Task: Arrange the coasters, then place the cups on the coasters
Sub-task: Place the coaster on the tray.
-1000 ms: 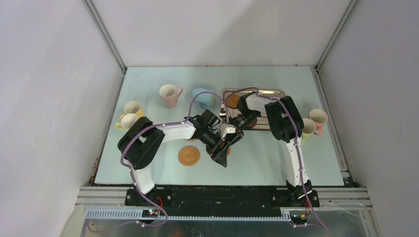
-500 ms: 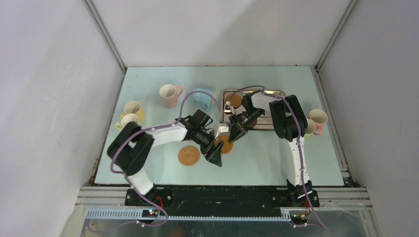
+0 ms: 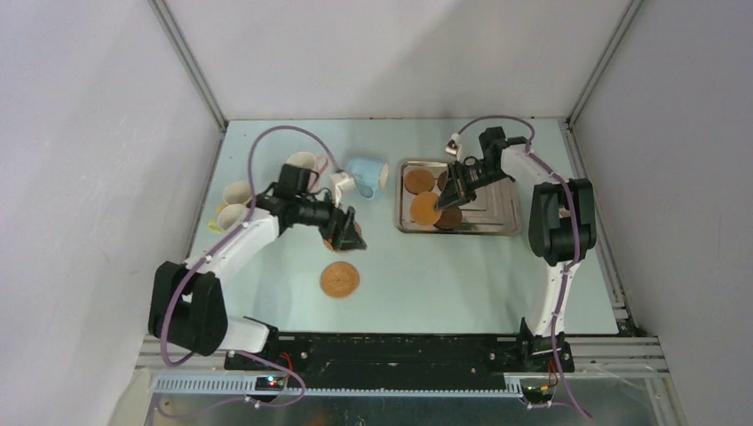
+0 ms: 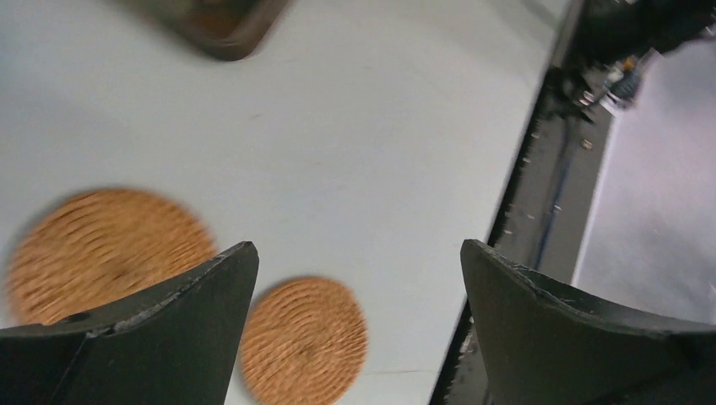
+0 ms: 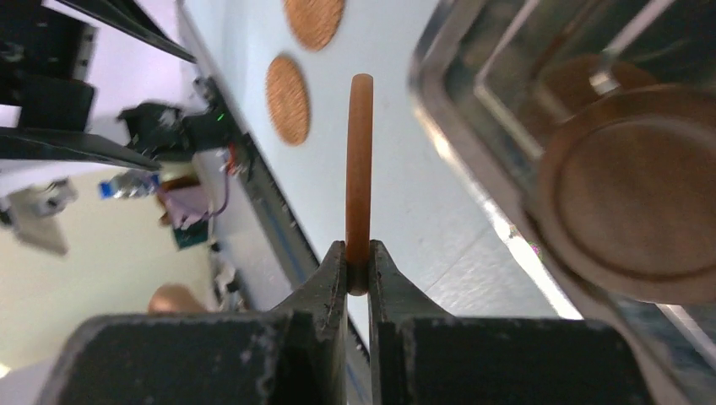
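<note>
- Two yellow cups stand near the left edge of the surface; a pink cup stands behind them.
- The left claw hangs released, jaws wide, over a tan coaster lying flat.
- A second tan coaster lies nearer the arm bases.
- A blue cup lies tipped beside the steel tray.
- Three coasters lie in the tray.
- The right claw is clenched on a held coaster, which is roughly flat over the tray.

The pale mint tabletop carries two tan round wooden coasters (one partly hidden), a rectangular steel tray and pastel ceramic mugs.
</note>
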Controlling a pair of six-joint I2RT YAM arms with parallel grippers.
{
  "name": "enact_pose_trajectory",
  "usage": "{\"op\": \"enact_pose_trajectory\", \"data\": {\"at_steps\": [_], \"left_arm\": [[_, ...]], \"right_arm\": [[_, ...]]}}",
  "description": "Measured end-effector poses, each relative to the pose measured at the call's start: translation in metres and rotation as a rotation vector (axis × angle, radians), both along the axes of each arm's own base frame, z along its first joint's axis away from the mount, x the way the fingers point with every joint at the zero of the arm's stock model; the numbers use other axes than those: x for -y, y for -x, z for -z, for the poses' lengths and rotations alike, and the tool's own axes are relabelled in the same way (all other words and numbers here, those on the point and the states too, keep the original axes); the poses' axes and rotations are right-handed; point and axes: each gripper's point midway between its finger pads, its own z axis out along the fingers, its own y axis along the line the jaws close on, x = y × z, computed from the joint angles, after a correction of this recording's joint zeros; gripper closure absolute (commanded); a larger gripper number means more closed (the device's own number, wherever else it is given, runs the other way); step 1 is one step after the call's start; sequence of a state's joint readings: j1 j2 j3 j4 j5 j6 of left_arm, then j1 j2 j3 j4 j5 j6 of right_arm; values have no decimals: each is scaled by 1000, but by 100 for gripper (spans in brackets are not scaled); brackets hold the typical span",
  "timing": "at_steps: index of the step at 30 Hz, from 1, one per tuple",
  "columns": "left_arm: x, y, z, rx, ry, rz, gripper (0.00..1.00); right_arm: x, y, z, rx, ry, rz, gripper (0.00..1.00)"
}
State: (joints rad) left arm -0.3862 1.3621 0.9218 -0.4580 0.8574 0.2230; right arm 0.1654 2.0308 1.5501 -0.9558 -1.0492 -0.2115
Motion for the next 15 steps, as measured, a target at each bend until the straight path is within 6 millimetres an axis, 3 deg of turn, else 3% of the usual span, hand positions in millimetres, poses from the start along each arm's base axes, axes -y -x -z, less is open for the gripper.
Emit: {"op": "enact_pose_trajectory", "data": {"at_steps": [3, 7, 10, 15], "left_arm": [[-34, -33, -3, 5, -8, -125, 2], [-65, -55, 5, -6, -27, -244, 2], [-71, -52, 20, -35, -32, -262, 2], [-73, -40, 41, -90, -34, -258, 2]], "right_arm": [[7, -28, 0, 70, 85, 63, 100], [5, -59, 3, 118, 148, 115, 100], [-2, -68, 20, 115, 189, 121, 100], [-18, -62, 61, 22, 247, 105, 99]]}}
